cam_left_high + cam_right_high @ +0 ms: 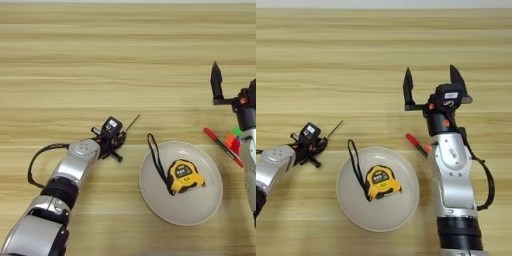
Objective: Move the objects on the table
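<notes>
A yellow-black tape measure (185, 176) lies in a round pale plate (150, 195), and its black strap (154, 152) trails over the plate's left rim. To the left of the plate, low over the table (125, 55), my left gripper (119, 142) is shut on a thin dark-shafted tool (133, 122). The shaft points up and to the right, and the handle is hidden in the fingers. My right gripper (432, 86) stands open above the table to the right of the plate, with nothing between its fingers. The multicolour puzzle cube (232, 139) is mostly hidden behind the right arm.
A red-and-black pen (222, 146) lies slanted between the plate and the right arm, beside the cube. The right forearm (453, 185) runs along the plate's right side. Bare wood stretches across the far half of the table.
</notes>
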Motion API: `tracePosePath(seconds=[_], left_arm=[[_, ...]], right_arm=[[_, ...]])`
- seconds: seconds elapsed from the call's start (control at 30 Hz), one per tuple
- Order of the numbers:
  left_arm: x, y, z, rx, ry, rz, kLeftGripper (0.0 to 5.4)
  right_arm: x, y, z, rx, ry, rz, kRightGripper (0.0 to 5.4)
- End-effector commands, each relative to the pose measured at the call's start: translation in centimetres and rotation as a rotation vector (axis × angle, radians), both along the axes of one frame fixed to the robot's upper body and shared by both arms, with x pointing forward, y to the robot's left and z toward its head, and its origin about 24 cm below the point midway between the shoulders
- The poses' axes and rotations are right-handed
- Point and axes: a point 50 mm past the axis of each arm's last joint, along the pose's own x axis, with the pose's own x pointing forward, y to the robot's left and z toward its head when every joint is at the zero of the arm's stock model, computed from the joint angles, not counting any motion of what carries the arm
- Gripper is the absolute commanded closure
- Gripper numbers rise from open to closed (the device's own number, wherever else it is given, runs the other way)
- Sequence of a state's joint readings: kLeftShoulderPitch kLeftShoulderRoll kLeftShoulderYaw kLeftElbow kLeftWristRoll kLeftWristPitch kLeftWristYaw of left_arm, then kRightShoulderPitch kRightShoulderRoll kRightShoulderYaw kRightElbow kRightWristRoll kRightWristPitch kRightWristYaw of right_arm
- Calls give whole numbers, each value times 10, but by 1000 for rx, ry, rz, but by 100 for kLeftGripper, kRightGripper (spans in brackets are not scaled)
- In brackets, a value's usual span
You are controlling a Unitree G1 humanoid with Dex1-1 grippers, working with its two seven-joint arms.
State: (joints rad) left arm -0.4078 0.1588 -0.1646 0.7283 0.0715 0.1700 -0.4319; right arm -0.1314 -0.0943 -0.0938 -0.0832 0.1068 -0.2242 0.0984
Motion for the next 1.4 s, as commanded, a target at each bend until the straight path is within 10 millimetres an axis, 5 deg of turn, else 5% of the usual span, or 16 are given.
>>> tracePosePath(seconds=[0.03, 0.5, 0.77, 1.13, 1.4], left_arm=[[-6, 4, -7, 10, 31, 21, 457], [-5, 6, 15, -5, -133, 60, 457], [0, 4, 52, -83, -295, 104, 457], [-2, 4, 138, -198, -662, 35, 457], [-16, 2, 159, -217, -748, -123, 457]], right_arm=[[0, 1, 0, 10, 11, 3, 0], [-3, -2, -10, 10, 49, -1, 0], [-3, -7, -27, 12, 109, -20, 0], [-2, -8, -42, 10, 162, -32, 0], [-3, -6, -47, 1, 174, -28, 0]])
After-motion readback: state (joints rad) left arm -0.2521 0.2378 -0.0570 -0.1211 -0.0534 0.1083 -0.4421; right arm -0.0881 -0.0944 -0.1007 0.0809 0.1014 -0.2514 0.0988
